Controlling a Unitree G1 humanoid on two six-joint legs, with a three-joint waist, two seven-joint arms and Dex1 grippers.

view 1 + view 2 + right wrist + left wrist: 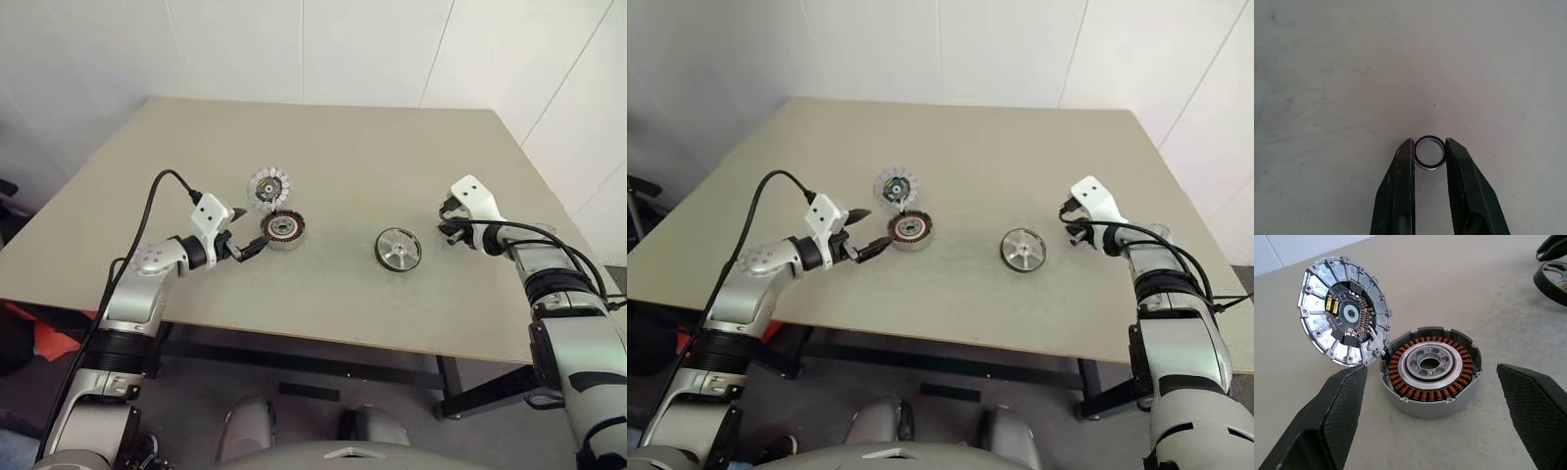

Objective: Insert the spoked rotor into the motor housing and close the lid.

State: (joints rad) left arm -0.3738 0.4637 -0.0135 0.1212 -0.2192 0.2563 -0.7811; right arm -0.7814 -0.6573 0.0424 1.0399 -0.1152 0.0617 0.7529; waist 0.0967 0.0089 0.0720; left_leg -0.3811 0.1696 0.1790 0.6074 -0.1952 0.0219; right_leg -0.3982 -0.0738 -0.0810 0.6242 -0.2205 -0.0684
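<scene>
The motor housing (284,228) sits left of the table's middle, a grey metal cup with copper windings (1430,369) around a silver centre. Its lid (1344,311), a pale ribbed disc with a circuit board inside, stands tilted open against the housing's far rim. My left gripper (247,245) is open, its fingers (1337,416) spread wide on either side of the housing without touching it. The spoked rotor (398,249) lies flat on the table to the right. Further right, my right gripper (449,227) hangs over bare table, shut on a tiny metal ring (1429,152).
The beige table (343,147) stretches back to white walls. The table's front edge runs just below both arms. Its right edge is close to my right forearm.
</scene>
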